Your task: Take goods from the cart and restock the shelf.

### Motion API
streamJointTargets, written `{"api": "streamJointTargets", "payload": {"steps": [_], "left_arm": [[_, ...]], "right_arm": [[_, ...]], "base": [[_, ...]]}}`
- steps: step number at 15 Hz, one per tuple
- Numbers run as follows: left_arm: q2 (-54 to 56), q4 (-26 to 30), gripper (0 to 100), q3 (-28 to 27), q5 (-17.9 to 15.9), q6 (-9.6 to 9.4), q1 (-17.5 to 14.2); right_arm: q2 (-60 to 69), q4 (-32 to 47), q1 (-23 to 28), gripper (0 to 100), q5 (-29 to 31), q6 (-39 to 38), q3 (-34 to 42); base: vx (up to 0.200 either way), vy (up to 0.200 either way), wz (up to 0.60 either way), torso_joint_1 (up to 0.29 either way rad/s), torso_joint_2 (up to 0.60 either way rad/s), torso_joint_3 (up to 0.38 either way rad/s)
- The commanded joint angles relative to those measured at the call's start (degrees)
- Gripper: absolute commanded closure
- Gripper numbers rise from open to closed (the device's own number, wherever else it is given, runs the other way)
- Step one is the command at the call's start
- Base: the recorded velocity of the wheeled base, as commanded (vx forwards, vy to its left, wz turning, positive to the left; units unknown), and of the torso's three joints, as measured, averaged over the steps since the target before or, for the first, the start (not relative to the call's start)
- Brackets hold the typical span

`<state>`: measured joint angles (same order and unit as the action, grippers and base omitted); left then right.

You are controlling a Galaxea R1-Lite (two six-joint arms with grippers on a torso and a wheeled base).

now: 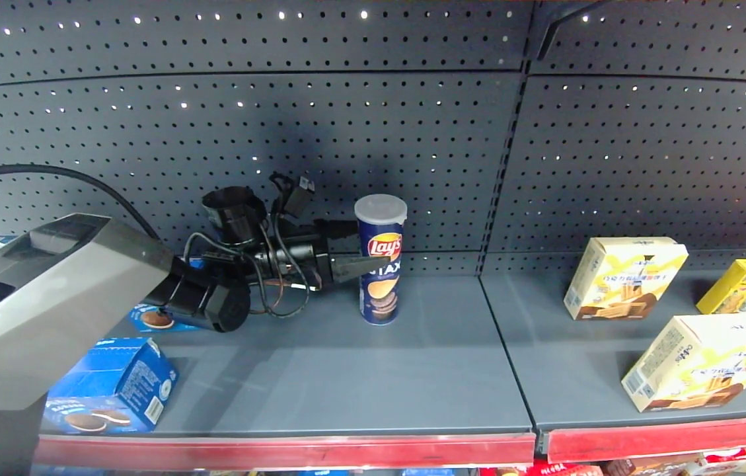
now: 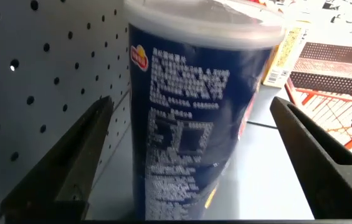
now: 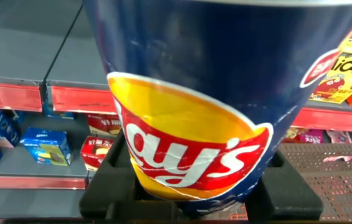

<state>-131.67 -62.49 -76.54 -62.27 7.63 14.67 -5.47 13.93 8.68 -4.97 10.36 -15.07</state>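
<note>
Far back on the shelf [image 1: 320,370], straddling the upright chip can [image 1: 380,291], left pincer [image 1: 366,246] apart; likely light, slick, dentable; best clamped mid-body.

Chip can [image 3: 188,93] top cut off; cookie box [image 1: 148,318] partly behind left arm [image 1: 49,291].

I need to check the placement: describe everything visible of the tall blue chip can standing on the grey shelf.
The tall blue cylindrical chip can stands upright on the grey metal shelf, near the perforated back panel. It has a translucent plastic lid, a red-and-yellow logo and chips pictured near its base. The left gripper's black fingers flank its middle, open, with gaps either side in the left wrist view.
</note>
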Motion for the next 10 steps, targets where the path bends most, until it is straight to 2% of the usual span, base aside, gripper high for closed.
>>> {"api": "streamJointTargets", "payload": {"steps": [1, 2, 3, 10], "left_arm": [[-0.78, -0.18, 0, -1.06, -0.04, 0.02, 0.19], [-1.13, -0.53, 0, -1.41, -0.04, -0.07, 0.19], [-1.04, -0.18, 100, -1.41, -0.04, 0.02, 0.36], [-0.87, -0.26, 100, -1.24, -0.04, 0.02, 1.16]], "right_arm": [[-0.06, 0.04, 0.02, 100, -0.04, 0.01, 0.04], [-0.06, 0.04, 0.02, 100, -0.04, 0.01, 0.13], [-0.06, 0.04, 0.02, 100, -0.04, 0.01, 0.21], [-0.06, 0.13, 0.02, 100, -0.04, 0.01, 0.48]], "base": [[0.000, 0.000, 0.00, 0.000, 0.00, 0.000], [0.000, 0.000, 0.00, 0.000, 0.00, 0.000], [0.000, 0.000, 0.00, 0.000, 0.00, 0.000], [0.000, 0.000, 0.00, 0.000, 0.00, 0.000]]}}
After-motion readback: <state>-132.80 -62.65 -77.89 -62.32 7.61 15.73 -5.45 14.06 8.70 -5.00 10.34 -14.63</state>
